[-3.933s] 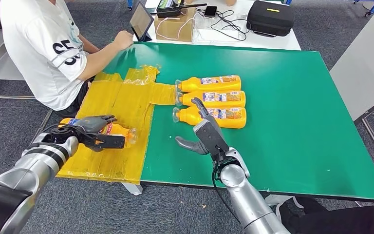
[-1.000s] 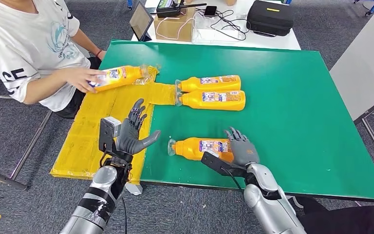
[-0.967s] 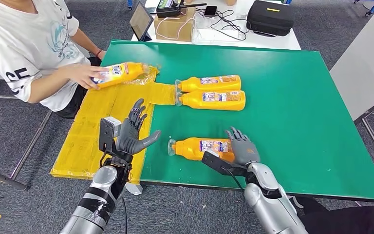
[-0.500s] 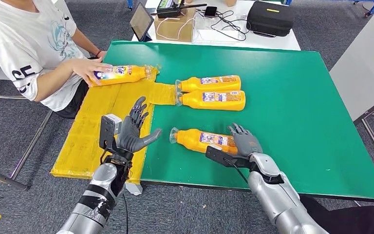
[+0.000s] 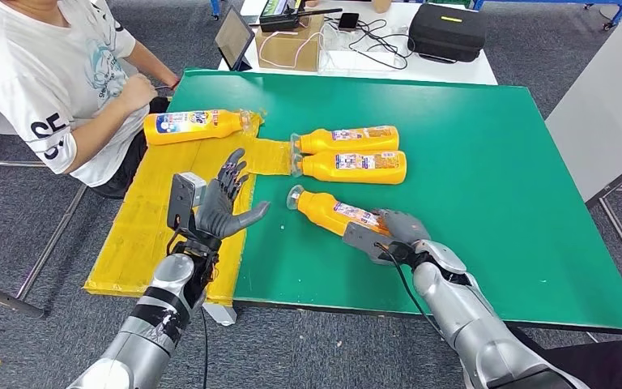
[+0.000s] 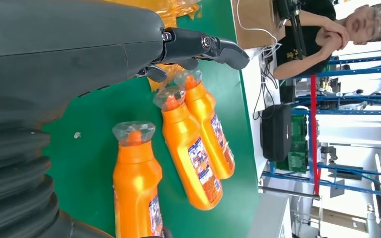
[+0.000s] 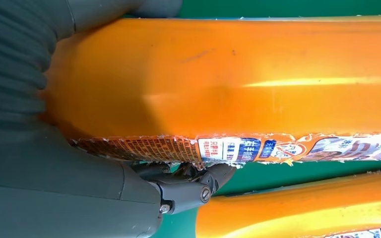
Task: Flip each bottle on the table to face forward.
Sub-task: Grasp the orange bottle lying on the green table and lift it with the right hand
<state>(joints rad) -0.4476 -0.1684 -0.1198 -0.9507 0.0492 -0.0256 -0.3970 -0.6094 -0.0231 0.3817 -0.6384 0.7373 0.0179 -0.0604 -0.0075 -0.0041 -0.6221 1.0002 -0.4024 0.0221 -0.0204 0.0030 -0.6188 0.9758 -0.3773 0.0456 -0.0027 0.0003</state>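
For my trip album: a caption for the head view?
Robot's right hand grips an orange bottle; left hand open.

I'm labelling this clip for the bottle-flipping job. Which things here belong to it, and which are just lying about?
Job: held bottle, two paired bottles, bottle on the yellow sheet, right hand, left hand.

Lying about: tablet, cardboard box, black case.

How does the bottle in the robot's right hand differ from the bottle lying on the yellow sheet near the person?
The held bottle is gripped by the right hand; the bottle on the yellow sheet lies free, with no hand on it. The held bottle lies slanted over the green table; the other lies about level. The held bottle's cap points toward the robot's left, the other's toward its right. Both are orange with labels.
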